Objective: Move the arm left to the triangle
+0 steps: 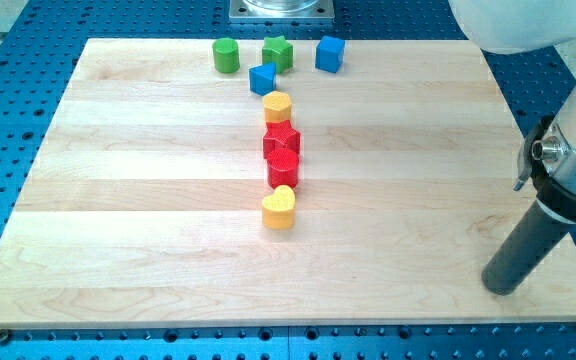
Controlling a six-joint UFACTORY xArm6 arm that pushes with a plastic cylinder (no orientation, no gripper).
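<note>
My tip (502, 285) rests on the wooden board (118, 200) near its lower right corner, far to the right of all the blocks. A small blue block (262, 77), which looks like the triangle, lies near the view's top centre. Just above it are a green cylinder (226, 55), a green star (278, 52) and a blue cube (330, 53). Below it a column runs down: a yellow block (278, 106), a red star (281, 139), a red block (283, 166) touching it, and a yellow heart (279, 208).
The board lies on a blue perforated table (8, 120). A metal mount (282, 8) stands at the top edge. The arm's white and dark body (573, 150) fills the right side above the rod.
</note>
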